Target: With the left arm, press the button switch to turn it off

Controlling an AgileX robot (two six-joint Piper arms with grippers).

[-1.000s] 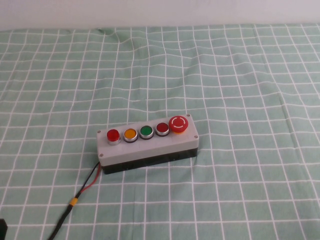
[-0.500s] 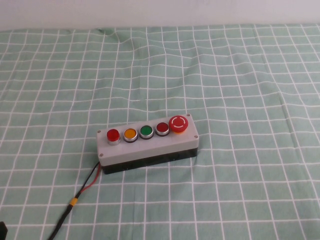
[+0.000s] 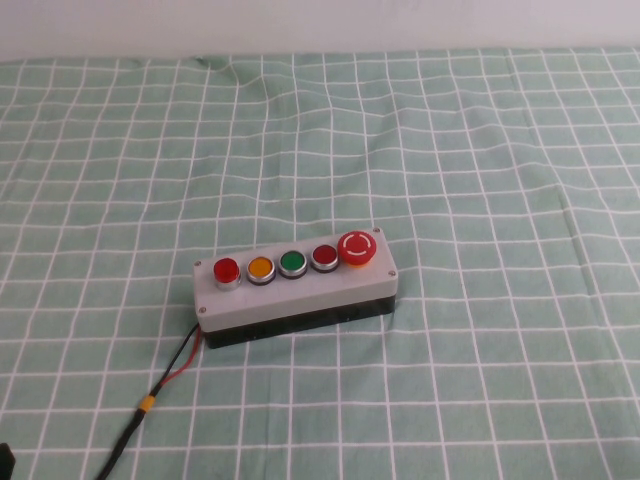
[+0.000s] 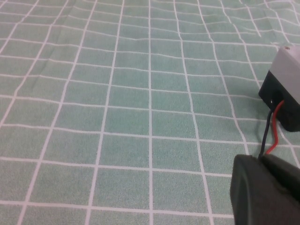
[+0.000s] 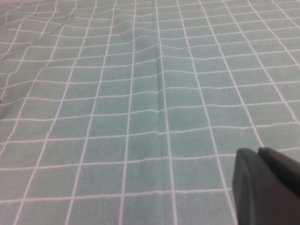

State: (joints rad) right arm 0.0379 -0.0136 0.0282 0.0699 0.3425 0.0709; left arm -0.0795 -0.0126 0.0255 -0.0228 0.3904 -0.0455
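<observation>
Left gripper (image 3: 4,460) — dark sliver at the high view's near-left corner, well apart from the grey rectangular button switch box (image 3: 296,285) mid-cloth on the green checked tablecloth (image 3: 480,150); finger state cannot be told.

Left wrist view: box corner, red-and-black wires (image 4: 272,131).

Right wrist view: right gripper (image 5: 265,187) — over bare cloth.

left gripper (image 4: 265,190): low near cloth | right gripper (image 5: 265,185): low, parked

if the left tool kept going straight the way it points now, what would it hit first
Probably the green checked tablecloth ahead of it. The left tool shows only as a dark tip in its wrist view; the button box and its wires sit off to one side. Depth is unclear. The right tool is parked over bare cloth.
</observation>
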